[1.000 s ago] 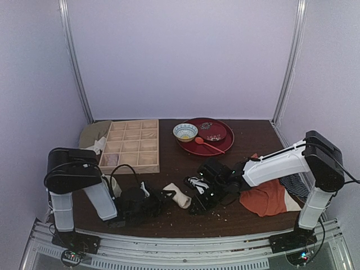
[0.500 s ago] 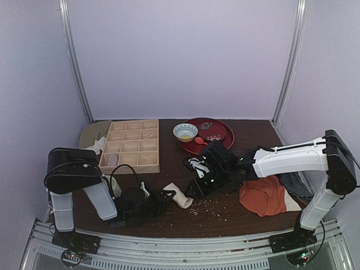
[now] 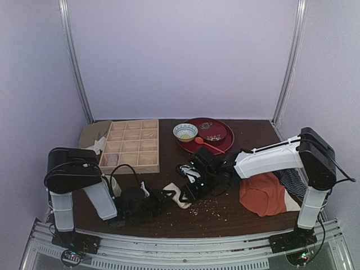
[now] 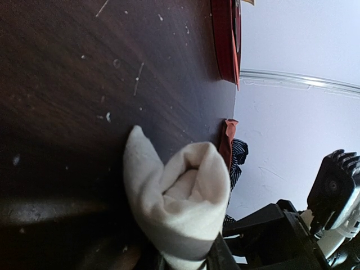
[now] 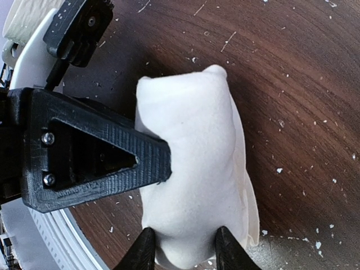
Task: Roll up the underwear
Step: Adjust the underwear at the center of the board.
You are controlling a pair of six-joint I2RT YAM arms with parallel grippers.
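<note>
Lying near the front middle of the dark wood desk (image 3: 236, 218), which is speckled with pale crumbs (image 3: 205, 211), the underwear (image 3: 179, 197) is rolled up. Left tool (image 3: 165, 197) and right tool (image 5: 185, 248) both clench it from opposite sides. Plain lilac walls (image 3: 180, 56) enclose the desk.
</note>
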